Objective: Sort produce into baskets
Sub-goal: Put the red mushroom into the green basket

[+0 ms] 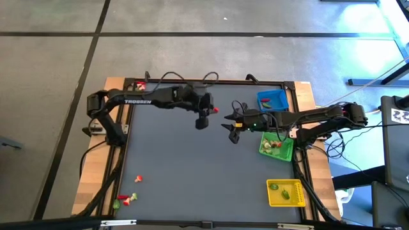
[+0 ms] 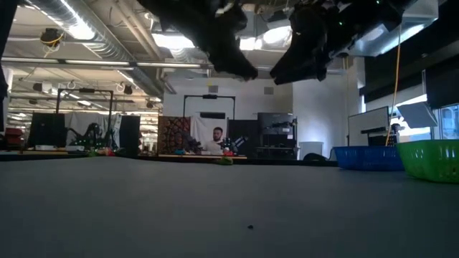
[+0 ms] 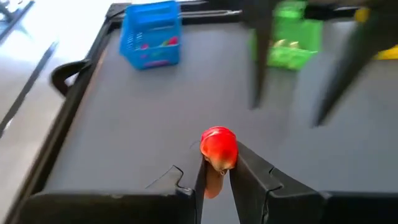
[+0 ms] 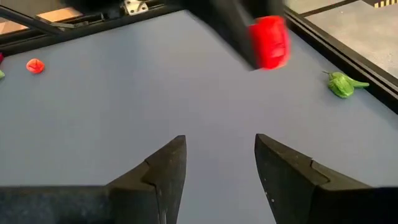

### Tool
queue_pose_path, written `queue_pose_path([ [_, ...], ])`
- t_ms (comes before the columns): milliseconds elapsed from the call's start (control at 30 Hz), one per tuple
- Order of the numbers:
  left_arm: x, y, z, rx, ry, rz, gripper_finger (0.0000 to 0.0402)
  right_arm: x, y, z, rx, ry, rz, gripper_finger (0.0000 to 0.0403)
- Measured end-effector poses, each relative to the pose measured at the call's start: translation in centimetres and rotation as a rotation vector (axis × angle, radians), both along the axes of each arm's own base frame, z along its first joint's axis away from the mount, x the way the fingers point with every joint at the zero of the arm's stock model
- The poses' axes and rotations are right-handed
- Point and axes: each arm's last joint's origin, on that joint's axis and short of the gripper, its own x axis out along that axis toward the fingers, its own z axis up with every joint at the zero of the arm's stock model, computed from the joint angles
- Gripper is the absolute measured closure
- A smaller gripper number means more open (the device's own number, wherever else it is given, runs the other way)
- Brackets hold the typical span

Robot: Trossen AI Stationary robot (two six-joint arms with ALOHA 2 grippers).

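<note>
Over dark table (image 1: 179, 160), left gripper (image 3: 217, 171) clamped on red piece (image 3: 218, 148), probably for handover to gaping right gripper (image 4: 217, 163).

Three baskets: blue (image 1: 273, 100), green (image 1: 277, 146), yellow (image 1: 285, 193); two arms.

Your workshop room beyond the dark table (image 1: 192, 160)

You see a grey floor (image 1: 192, 19) crossed by dark seams around the table's wooden frame (image 1: 112, 83). Looking level across, you face an open hall: silver ducts (image 2: 100, 36) and bright ceiling lights (image 2: 72, 27) overhead, a white far wall (image 2: 315, 107), dark monitors (image 2: 46, 129) at left, a seated person (image 2: 215, 140) at a far desk, and a window (image 2: 448, 118) at far right.
</note>
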Motion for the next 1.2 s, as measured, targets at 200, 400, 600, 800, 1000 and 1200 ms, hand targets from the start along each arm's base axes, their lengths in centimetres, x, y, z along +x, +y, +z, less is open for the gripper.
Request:
queue_pose_path([
  [200, 0.3, -3.3, 0.8, 0.034, -0.016, -0.109, 0.0343, -0.4, 0.7, 0.8, -0.013, -0.031, 0.045, 0.0212],
  [400, 0.4, -4.8, 1.0, 0.087, -0.022, -0.18, 0.0343, -1.4, 2.1, 3.1, -0.039, -0.153, 0.118, 0.0218],
  [600, 0.7, -5.7, 1.3, 0.095, -0.054, -0.204, 0.0343, -1.1, 2.2, 3.4, -0.025, -0.192, 0.148, 0.026],
  [800, 0.9, -6.4, 1.5, 0.121, -0.084, -0.235, 0.0343, -0.5, 2.3, 2.8, -0.032, -0.181, 0.163, 0.029],
  [1000, 0.9, -6.5, 1.6, 0.123, -0.089, -0.236, 0.0343, -0.5, 2.3, 2.8, -0.034, -0.182, 0.17, 0.0292],
  [1200, 1.0, -6.6, 1.5, 0.109, -0.09, -0.229, 0.0343, -0.5, 2.3, 2.8, -0.048, -0.177, 0.189, 0.0345],
])
